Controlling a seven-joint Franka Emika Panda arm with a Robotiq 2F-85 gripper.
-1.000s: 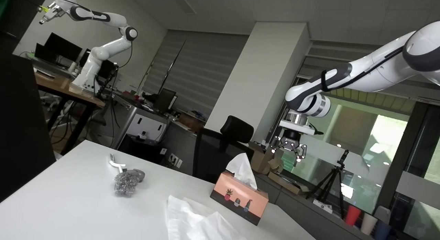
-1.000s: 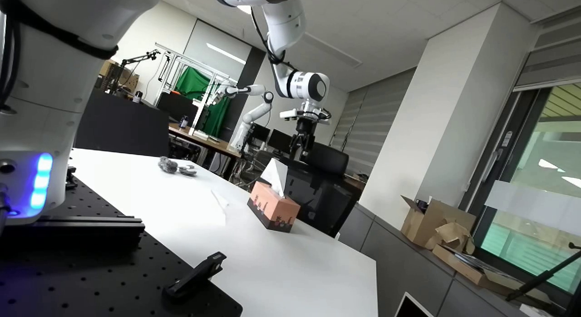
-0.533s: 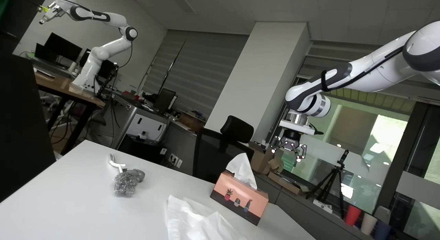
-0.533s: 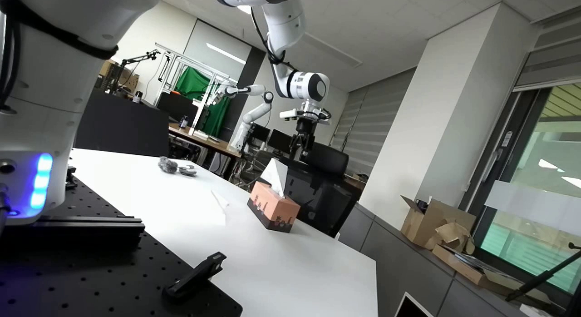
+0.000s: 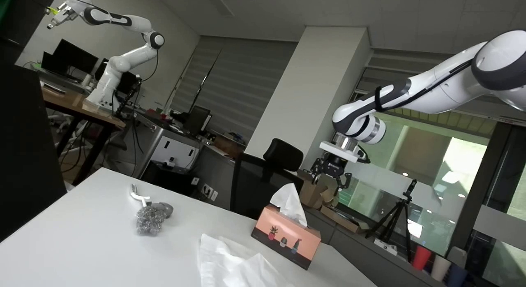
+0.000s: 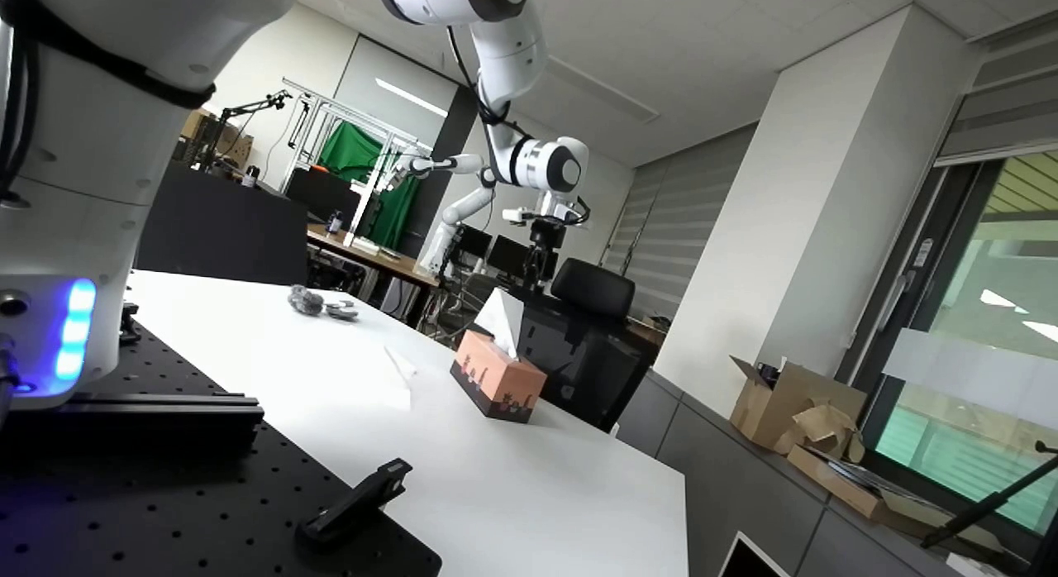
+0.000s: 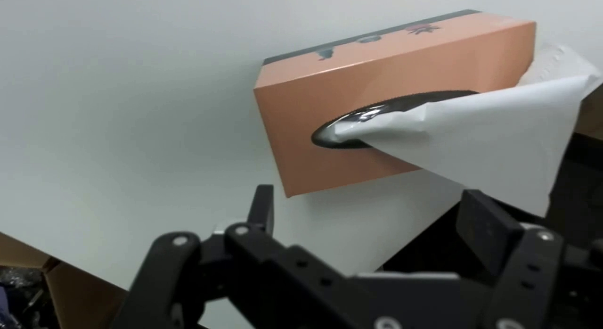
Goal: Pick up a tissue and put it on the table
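A white tissue (image 5: 289,202) stands up out of the slot of an orange tissue box (image 5: 283,233) on the white table (image 5: 102,246). The box (image 6: 496,374) and tissue (image 6: 502,319) also show in an exterior view. In the wrist view the tissue (image 7: 485,135) leans out of the box (image 7: 297,140) toward the right. My gripper (image 5: 328,183) is open and empty, above and beyond the box. In the wrist view the fingertips (image 7: 367,192) are wide apart, with the right one near the tissue's lower edge; I cannot tell the depth gap. Loose white tissues (image 5: 242,266) lie flat beside the box.
A grey metallic scrubber (image 5: 150,218) with a white and grey handled item lies farther along the table. A black office chair (image 6: 579,354) stands behind the table edge near the box. A black perforated mounting plate (image 6: 207,511) with a black lever (image 6: 355,503) borders the table.
My gripper has shifted left and tilted in an exterior view, with the arm lowering slightly. The box and tissues have not moved.
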